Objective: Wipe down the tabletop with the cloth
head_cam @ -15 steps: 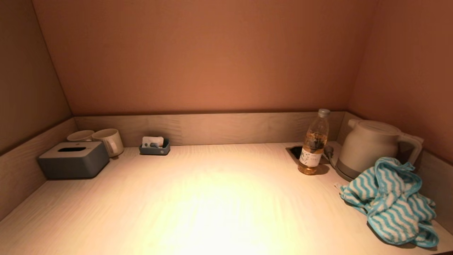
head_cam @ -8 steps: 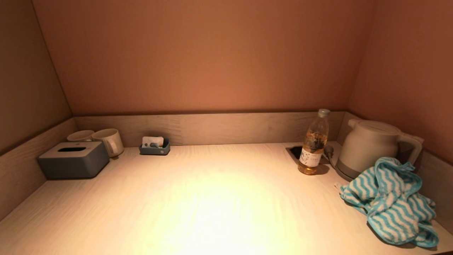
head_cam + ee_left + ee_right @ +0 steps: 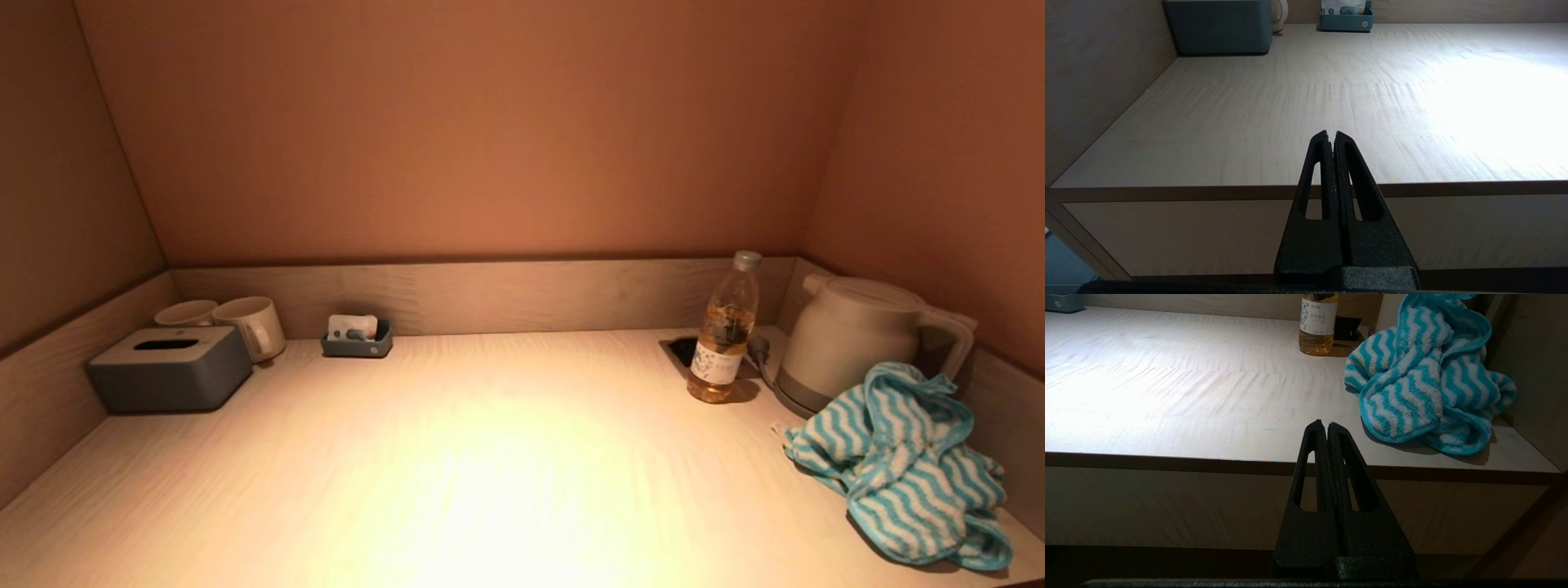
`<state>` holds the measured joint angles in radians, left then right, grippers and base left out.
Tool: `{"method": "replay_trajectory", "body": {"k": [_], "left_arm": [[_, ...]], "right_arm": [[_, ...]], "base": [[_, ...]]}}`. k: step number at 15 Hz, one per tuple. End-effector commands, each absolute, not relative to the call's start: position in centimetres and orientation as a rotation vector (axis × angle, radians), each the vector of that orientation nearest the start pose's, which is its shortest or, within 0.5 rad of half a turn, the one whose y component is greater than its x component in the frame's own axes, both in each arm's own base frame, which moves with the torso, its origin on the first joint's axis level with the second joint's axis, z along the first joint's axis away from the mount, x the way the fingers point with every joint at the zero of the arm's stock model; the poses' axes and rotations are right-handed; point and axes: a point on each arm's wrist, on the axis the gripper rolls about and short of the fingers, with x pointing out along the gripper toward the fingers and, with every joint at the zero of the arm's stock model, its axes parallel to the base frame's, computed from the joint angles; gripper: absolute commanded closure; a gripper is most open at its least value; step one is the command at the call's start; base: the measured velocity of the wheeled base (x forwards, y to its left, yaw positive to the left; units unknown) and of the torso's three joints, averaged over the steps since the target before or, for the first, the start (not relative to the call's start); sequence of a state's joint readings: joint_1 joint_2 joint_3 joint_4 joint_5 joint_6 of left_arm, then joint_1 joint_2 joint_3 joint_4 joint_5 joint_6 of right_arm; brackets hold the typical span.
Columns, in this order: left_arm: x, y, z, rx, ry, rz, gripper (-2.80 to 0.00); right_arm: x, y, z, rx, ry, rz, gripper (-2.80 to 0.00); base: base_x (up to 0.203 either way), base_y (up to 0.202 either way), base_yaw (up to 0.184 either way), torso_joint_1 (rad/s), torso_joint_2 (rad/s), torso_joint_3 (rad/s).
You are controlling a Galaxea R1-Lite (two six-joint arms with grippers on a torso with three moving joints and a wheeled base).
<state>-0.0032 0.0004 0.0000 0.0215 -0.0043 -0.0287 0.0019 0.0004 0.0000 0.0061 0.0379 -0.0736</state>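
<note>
A crumpled cloth (image 3: 902, 465) with teal and white wavy stripes lies at the near right of the pale wooden tabletop (image 3: 490, 457), against the right wall. It also shows in the right wrist view (image 3: 1425, 384). My right gripper (image 3: 1328, 425) is shut and empty, in front of the table's front edge, short of the cloth. My left gripper (image 3: 1331, 134) is shut and empty, in front of the front edge on the left side. Neither gripper shows in the head view.
A white kettle (image 3: 857, 339) and a bottle of amber liquid (image 3: 722, 335) stand at the back right beside a recessed socket (image 3: 682, 351). A grey tissue box (image 3: 171, 367), two cups (image 3: 237, 322) and a small grey tray (image 3: 356, 339) stand at the back left. Walls enclose three sides.
</note>
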Motion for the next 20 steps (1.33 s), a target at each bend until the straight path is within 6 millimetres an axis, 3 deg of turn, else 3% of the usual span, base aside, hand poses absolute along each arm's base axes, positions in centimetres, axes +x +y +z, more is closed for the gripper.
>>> {"method": "replay_trajectory", "body": {"k": [1, 20], "left_arm": [[-2.28, 0.00, 7.33, -0.029, 0.022, -0.007, 0.00], [-2.28, 0.00, 7.33, -0.029, 0.022, -0.007, 0.00]], "right_arm": [[-2.28, 0.08, 7.49, -0.074, 0.005, 0.041, 0.00], [-2.28, 0.08, 7.49, -0.074, 0.005, 0.041, 0.00]], "base": [[0.000, 0.000, 0.000, 0.000, 0.00, 0.000], [0.000, 0.000, 0.000, 0.000, 0.00, 0.000]]}}
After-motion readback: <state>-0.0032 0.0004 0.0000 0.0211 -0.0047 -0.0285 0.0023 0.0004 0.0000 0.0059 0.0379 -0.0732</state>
